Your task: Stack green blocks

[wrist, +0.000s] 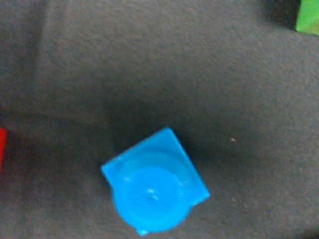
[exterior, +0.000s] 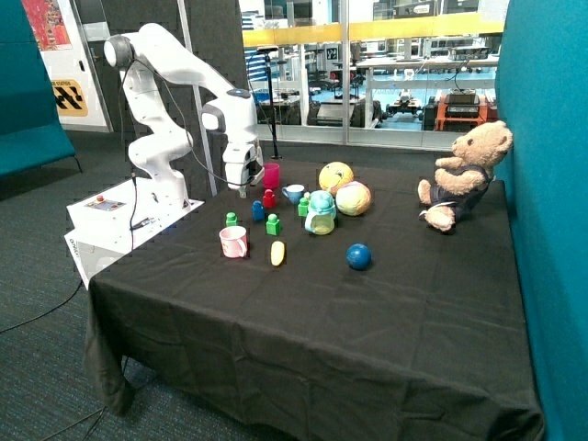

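Pincer (exterior: pixel 243 189) hovers; wrist view shows blue brick (wrist: pixel 155 189).

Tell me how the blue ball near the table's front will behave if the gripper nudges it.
The blue ball is round and sits free on flat black cloth, so it would probably roll rather than slide. It looks small and solid, likely light. Nothing stands between it and the front edge.

Matt cloth (exterior: pixel 303 322), glossy plastic blue brick (wrist: pixel 154 189)

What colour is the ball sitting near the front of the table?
The ball is dark blue. The outside view shows it best.
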Controlling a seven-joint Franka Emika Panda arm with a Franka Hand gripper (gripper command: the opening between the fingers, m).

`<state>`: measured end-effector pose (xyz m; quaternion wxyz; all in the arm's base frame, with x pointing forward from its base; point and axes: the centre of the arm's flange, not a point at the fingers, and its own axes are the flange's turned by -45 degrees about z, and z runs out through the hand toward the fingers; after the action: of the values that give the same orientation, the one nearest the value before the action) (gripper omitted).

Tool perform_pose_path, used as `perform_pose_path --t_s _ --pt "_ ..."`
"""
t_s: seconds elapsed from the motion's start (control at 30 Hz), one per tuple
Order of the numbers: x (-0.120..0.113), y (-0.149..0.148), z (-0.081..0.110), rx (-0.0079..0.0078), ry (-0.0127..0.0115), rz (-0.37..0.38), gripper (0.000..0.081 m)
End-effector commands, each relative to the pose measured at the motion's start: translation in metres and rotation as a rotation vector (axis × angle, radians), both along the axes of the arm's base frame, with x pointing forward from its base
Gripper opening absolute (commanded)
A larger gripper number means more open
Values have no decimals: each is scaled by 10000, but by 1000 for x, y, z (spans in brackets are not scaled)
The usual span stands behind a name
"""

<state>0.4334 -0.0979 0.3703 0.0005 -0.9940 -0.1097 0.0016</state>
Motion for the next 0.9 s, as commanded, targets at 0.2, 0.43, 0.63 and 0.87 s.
perform_pose_path --t_s 0.2,0.43,0.63,0.87 --pt "-13 -31 -11 -7 -33 -206 525" --pt "-17 -39 -19 -8 -33 -307 527" --pt "-19 -39 -23 -7 -33 -73 517" --pt "-16 -44 -23 -7 -33 37 508"
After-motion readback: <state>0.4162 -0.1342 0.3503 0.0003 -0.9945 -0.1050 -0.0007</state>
